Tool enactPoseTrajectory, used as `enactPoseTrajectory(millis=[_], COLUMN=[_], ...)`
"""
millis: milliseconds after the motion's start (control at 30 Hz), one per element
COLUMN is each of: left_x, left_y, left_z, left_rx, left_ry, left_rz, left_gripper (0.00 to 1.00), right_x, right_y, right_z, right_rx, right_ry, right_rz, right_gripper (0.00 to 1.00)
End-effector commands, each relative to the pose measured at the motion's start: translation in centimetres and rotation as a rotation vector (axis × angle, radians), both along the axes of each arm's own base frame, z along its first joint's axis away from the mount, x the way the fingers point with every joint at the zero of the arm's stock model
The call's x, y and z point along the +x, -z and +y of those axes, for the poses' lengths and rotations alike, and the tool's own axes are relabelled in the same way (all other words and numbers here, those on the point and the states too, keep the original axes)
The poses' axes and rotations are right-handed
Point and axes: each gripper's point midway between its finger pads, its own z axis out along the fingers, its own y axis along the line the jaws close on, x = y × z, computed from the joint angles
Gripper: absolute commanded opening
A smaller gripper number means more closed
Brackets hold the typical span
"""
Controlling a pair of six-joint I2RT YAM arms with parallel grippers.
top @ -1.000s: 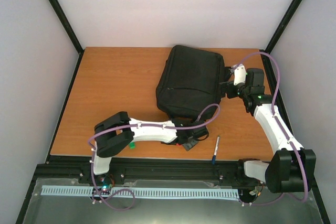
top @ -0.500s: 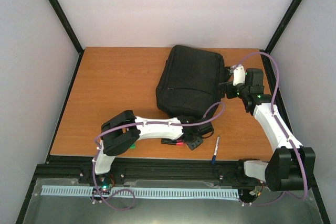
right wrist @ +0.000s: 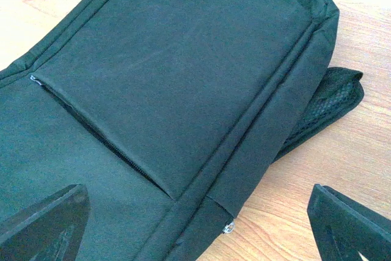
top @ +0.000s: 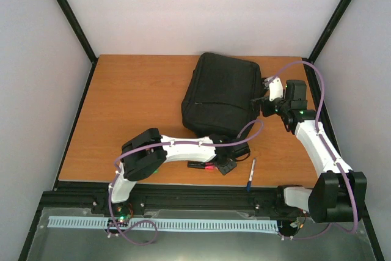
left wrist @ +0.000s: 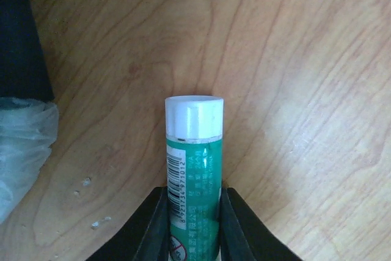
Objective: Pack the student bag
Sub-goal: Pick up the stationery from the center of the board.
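With the bag (top: 221, 93) flat on the table (top: 134, 102), a little right of centre, the left gripper (left wrist: 194, 212) pinches a glue stick (left wrist: 194, 151) by its base for loading, and the right gripper (right wrist: 195, 230) hovers spread wide over the bag, probably to open its zip (right wrist: 91, 128).

In the left wrist view, the green tube (left wrist: 194, 169) runs off the bottom edge between the left fingers (left wrist: 149, 233), its label print too blurred to read. A pale crumpled wrapper (left wrist: 21, 145) is cut by the left edge. In the right wrist view, the student bag (right wrist: 171, 77) overruns the left and bottom edges and hides most of a mesh piece (right wrist: 330, 99). From above, a red-and-black item (top: 201, 165) on the worktop (top: 134, 102) is a marker.
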Motion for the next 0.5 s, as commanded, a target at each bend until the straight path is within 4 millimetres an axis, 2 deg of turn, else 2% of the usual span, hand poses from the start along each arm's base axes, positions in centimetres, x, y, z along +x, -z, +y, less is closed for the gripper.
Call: enactPoseTrajectory(millis=[0, 67, 233, 400, 467], left_x=[0.6, 0.6, 0.7, 0.5, 0.5], left_y=[-1.5, -3.0, -8.9, -15.2, -17.1], left_z=[-0.3, -0.7, -0.9, 0.4, 1.3], left_rx=[-0.014, -0.047, -0.157, -0.292, -0.341], left_ry=[-0.004, 0.002, 0.014, -0.007, -0.032], left_rz=[-0.018, -0.027, -0.076, -0.13, -0.142], left_gripper=[0.19, 0.11, 0.07, 0.02, 0.01], right_x=[-0.3, -0.4, -1.0, -1.3, -1.1], right_y=[-0.2, -0.1, -0.9, -2.0, -2.1], right_z=[0.2, 0.4, 1.7, 3.1, 3.3], right_rx=[0.0, -0.007, -0.026, -0.012, -0.026], right_ry=[-0.036, -0.063, -0.189, -0.299, -0.322], right_rz=[-0.014, -0.008, 0.004, 0.015, 0.02], right_gripper=[1.0, 1.0, 0.92, 0.8, 0.74])
